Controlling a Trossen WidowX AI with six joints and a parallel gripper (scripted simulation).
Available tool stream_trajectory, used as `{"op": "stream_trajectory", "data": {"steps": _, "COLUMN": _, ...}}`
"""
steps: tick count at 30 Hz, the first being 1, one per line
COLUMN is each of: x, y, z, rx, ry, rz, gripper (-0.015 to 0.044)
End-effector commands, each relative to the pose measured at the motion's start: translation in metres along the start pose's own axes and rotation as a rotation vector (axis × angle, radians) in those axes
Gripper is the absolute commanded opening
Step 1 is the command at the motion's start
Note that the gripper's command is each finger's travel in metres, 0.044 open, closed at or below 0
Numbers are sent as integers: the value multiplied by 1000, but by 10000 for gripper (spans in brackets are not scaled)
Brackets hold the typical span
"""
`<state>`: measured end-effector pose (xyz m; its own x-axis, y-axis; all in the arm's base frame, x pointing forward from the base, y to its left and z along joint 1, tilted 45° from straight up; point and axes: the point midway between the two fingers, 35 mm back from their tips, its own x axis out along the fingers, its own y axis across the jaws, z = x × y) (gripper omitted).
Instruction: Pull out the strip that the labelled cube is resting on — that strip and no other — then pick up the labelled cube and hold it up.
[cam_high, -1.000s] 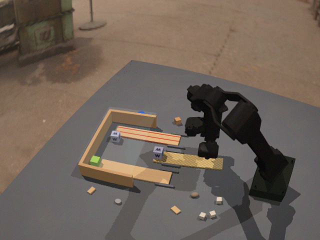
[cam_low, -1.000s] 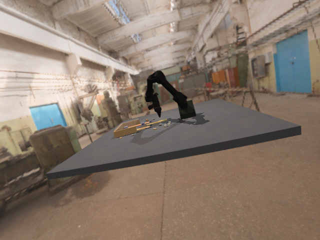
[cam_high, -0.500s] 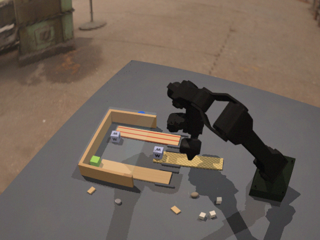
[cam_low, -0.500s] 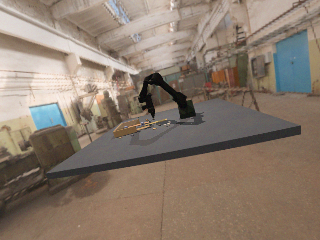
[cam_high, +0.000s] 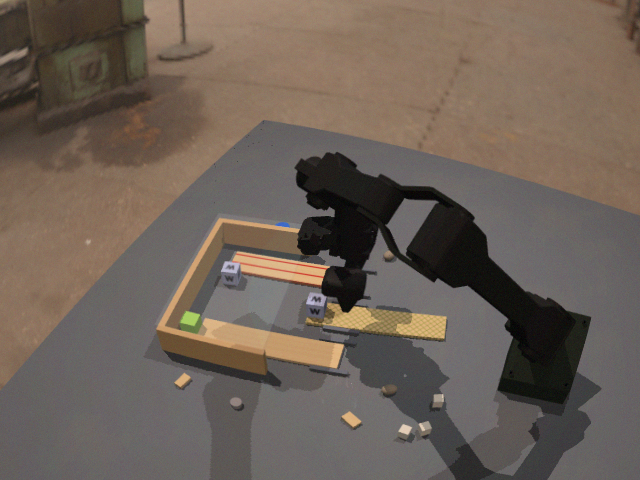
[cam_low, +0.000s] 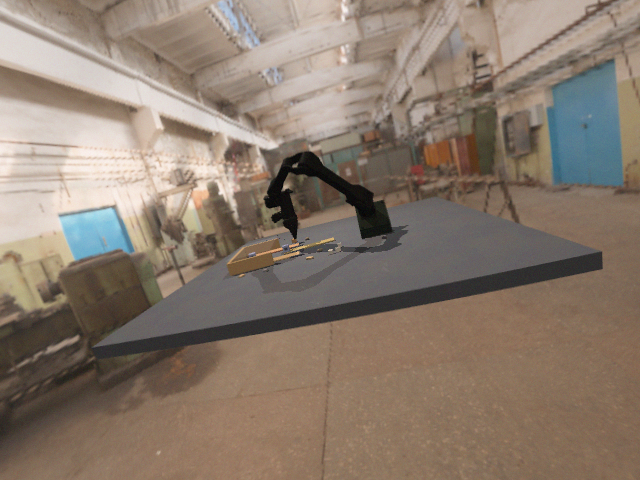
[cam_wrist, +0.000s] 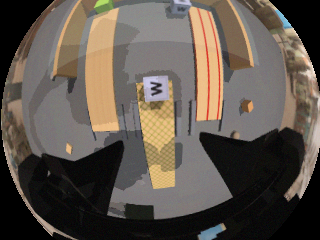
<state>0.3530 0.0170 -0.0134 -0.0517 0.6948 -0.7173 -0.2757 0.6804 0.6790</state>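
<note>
A pale cube marked M and W (cam_high: 316, 305) (cam_low: 285, 247) (cam_wrist: 156, 88) sits at the inner end of the yellow cross-hatched strip (cam_high: 413, 325) (cam_wrist: 159, 130), which lies mostly outside the wooden frame. My gripper (cam_low: 295, 237) (cam_wrist: 162, 140) is open and empty above this strip, on the arm-base side of the cube. A similar marked cube (cam_high: 231, 273) (cam_wrist: 180, 6) is inside the frame by the inner end of the red-lined strip (cam_high: 279, 266) (cam_wrist: 205, 70). A plain wooden strip (cam_high: 305, 352) (cam_wrist: 102, 70) lies on the other side.
The wooden frame (cam_high: 214, 351) (cam_low: 250, 265) is open toward the arm base. A green cube (cam_high: 190, 322) (cam_wrist: 104, 5) is inside its corner. Low dark rails flank the strips. Small blocks and pebbles, such as a wooden chip (cam_high: 351, 420), lie around on the table.
</note>
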Motion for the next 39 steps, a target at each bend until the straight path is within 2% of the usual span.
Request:
{"op": "stream_trajectory", "data": {"steps": 1, "x": -1, "y": 0, "z": 15, "rx": 0, "ry": -2, "rz": 2, "gripper": 440}}
{"op": "stream_trajectory", "data": {"steps": 13, "x": -6, "y": 1, "z": 58, "rx": -1, "ry": -4, "rz": 2, "gripper": 440}}
{"op": "stream_trajectory", "data": {"steps": 20, "x": 2, "y": 1, "z": 59, "rx": -1, "ry": -4, "rz": 2, "gripper": 256}}
{"op": "stream_trajectory", "data": {"steps": 21, "x": 4, "y": 1, "z": 59, "rx": -1, "ry": -4, "rz": 2, "gripper": 250}}
{"op": "stream_trajectory", "data": {"steps": 39, "x": 34, "y": 1, "z": 59, "rx": -1, "ry": -4, "rz": 3, "gripper": 250}}
